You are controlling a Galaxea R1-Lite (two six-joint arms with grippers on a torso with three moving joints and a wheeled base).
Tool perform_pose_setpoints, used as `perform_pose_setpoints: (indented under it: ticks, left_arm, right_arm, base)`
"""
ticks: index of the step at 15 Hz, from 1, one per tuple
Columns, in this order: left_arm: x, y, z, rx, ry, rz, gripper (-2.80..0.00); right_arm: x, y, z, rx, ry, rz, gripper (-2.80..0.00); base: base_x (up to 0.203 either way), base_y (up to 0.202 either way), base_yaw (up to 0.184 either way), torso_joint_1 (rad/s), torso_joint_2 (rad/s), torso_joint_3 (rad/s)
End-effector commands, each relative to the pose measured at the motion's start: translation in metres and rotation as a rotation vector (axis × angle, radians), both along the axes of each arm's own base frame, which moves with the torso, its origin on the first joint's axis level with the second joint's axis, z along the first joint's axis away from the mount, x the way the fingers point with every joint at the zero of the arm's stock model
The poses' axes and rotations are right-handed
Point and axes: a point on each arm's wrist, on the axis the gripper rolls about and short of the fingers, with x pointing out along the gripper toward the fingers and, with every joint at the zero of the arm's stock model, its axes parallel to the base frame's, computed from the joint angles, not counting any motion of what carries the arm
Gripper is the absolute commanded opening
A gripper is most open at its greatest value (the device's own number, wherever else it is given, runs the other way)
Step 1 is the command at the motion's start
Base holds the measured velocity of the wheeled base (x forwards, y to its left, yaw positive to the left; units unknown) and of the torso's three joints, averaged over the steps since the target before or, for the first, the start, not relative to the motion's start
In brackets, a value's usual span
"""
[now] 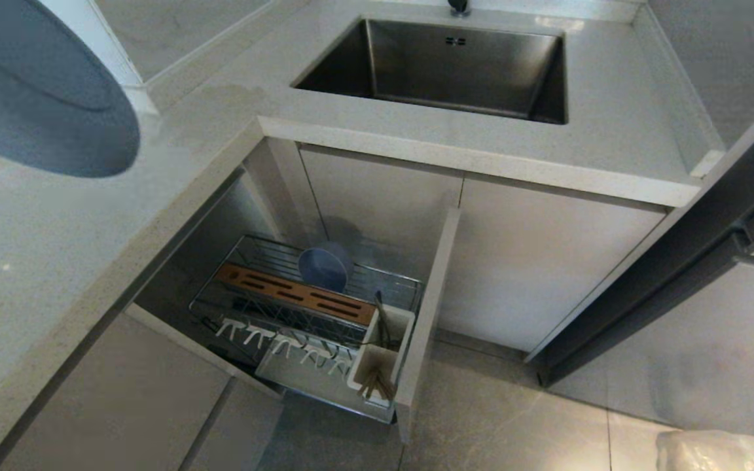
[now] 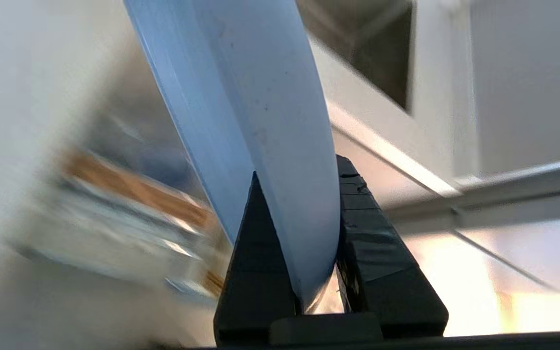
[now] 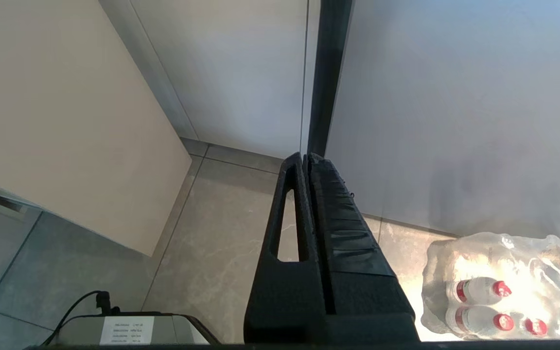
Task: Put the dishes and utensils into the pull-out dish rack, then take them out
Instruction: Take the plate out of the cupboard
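Loading step: left gripper (image 2: 304, 214) clamped plate (image 1: 36, 91) rim, high over counter (image 1: 56, 261) at far left. Bowl (image 1: 324, 267) and chopsticks (image 1: 377, 386) sat in rack (image 1: 272, 307). Next: lower plate edge-on into prongs (image 1: 285, 341). Right gripper (image 3: 305, 163) closed, empty, parked near floor.

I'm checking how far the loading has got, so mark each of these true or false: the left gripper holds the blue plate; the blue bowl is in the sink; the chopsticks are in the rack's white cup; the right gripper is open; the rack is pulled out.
1. The left gripper holds the blue plate. True.
2. The blue bowl is in the sink. False: it stands in the pull-out rack.
3. The chopsticks are in the white cup. True.
4. The right gripper is open. False: shut, holding nothing.
5. The rack is pulled out. True.
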Motion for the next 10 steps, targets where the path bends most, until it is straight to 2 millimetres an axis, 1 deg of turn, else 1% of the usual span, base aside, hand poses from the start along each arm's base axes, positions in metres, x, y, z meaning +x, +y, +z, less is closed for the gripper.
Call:
perform_pose_setpoints:
  ticks: [1, 3, 5, 7, 10]
  left_arm:
    - [-0.017, 0.016, 0.008, 0.067, -0.084, 0.094, -2.8]
    - [-0.016, 0.023, 0.015, 0.23, -0.133, 0.223, -2.8]
    - [-0.012, 0.029, 0.017, 0.418, -0.135, 0.34, -2.8]
    - [-0.003, 0.035, 0.014, 0.596, -0.094, 0.455, -2.8]
    - [0.009, 0.05, 0.003, 0.911, 0.036, 0.571, -2.8]
  right_arm:
    - [0.0, 0.0, 0.0, 0.0, 0.0, 0.0, -2.8]
    - [0.0, 0.0, 0.0, 0.0, 0.0, 0.0, -2.8]
    - [0.0, 0.0, 0.0, 0.0, 0.0, 0.0, -2.8]
    - [0.0, 0.0, 0.0, 0.0, 0.0, 0.0, -2.8]
    - [0.0, 0.0, 0.0, 0.0, -0.001, 0.0, -2.8]
  base:
    - [0.0, 0.0, 0.0, 0.0, 0.0, 0.0]
    - [0.0, 0.0, 0.0, 0.0, 0.0, 0.0]
    - [0.0, 0.0, 0.0, 0.0, 0.0, 0.0]
    - [0.0, 0.0, 0.0, 0.0, 0.0, 0.0]
    - [0.0, 0.0, 0.0, 0.0, 0.0, 0.0]
